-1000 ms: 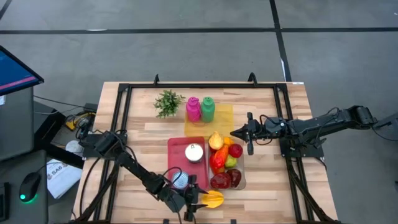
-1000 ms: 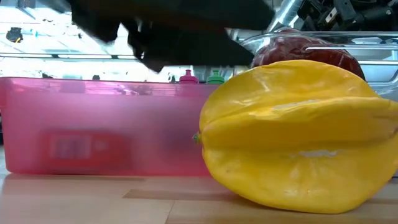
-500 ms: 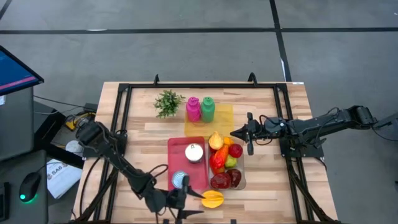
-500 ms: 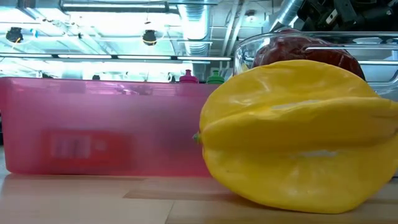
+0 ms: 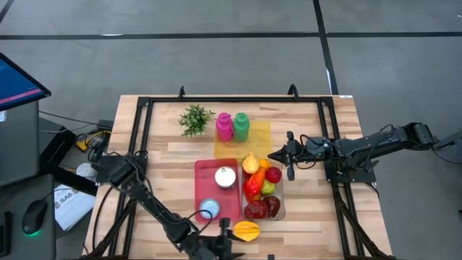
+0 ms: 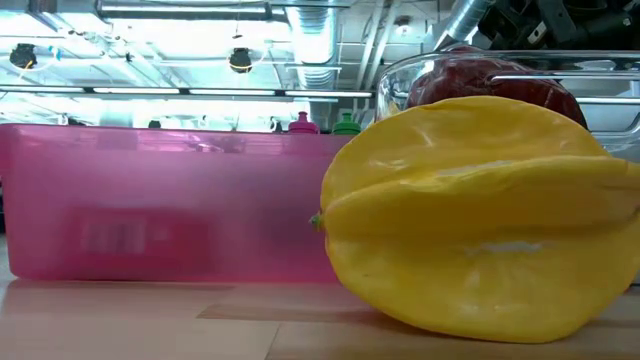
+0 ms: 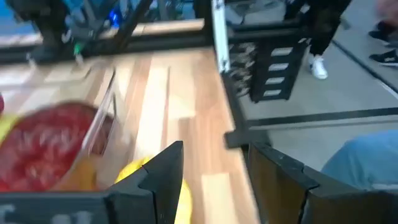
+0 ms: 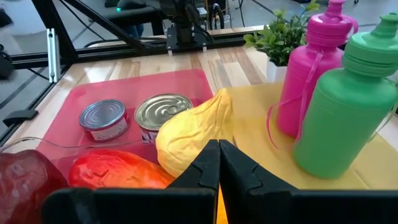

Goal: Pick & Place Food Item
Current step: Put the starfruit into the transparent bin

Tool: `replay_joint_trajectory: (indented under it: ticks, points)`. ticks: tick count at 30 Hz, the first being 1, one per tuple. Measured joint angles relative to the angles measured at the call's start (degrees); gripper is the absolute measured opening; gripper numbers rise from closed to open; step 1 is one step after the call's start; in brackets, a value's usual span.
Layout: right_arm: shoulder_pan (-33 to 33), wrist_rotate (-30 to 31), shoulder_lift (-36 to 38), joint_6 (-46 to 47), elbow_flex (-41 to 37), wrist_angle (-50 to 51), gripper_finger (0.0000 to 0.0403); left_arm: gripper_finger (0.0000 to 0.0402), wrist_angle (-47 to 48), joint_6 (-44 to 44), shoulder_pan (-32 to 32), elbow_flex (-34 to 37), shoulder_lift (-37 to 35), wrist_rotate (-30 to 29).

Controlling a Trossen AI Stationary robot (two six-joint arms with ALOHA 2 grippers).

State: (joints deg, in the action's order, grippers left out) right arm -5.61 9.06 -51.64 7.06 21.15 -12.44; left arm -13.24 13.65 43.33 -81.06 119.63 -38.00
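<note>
A yellow star fruit point(image 5: 247, 230) point(image 6: 470, 210) lies on its side on the wooden table, near the front edge, right of the pink tray point(image 5: 204, 189) and in front of the clear fruit container point(image 5: 282, 196). My left gripper point(image 5: 220, 250) point(image 7: 216, 148) hovers at the near edge, left of the fruit, open with nothing between its fingers; the fruit point(image 7: 132, 173) shows just past one finger. My right gripper point(image 5: 273, 154) point(image 8: 217, 147) waits shut above the container's far end.
The pink tray holds two cans point(image 5: 226, 177) point(image 5: 209, 209). The clear container holds several red, orange and yellow fruits point(image 5: 261, 189). A pink bottle point(image 5: 224, 126) and a green bottle point(image 5: 241, 126) stand on a yellow mat beside a small plant point(image 5: 195, 119) at the back.
My left gripper has drawn back from beside the star fruit toward the table's near edge and risen, leaving the low view. The can it partly covered now shows whole. The star fruit lies where it was.
</note>
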Motion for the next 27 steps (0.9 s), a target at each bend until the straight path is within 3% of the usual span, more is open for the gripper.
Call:
replay_joint_trajectory:
  ticks: [6,17,27]
  points:
    - [0.0,0.0,0.0,0.0,0.0,0.7,0.0,0.0172,3.1,6.8,-2.8,0.0,3.4,0.0]
    - [0.0,0.0,0.0,0.0,0.0,3.7,0.0,0.0172,7.0,9.3,-4.9,0.1,4.5,0.1]
    - [0.0,0.0,0.0,-1.5,0.0,3.6,0.0,0.0169,11.6,12.3,-5.3,0.1,4.5,3.9]
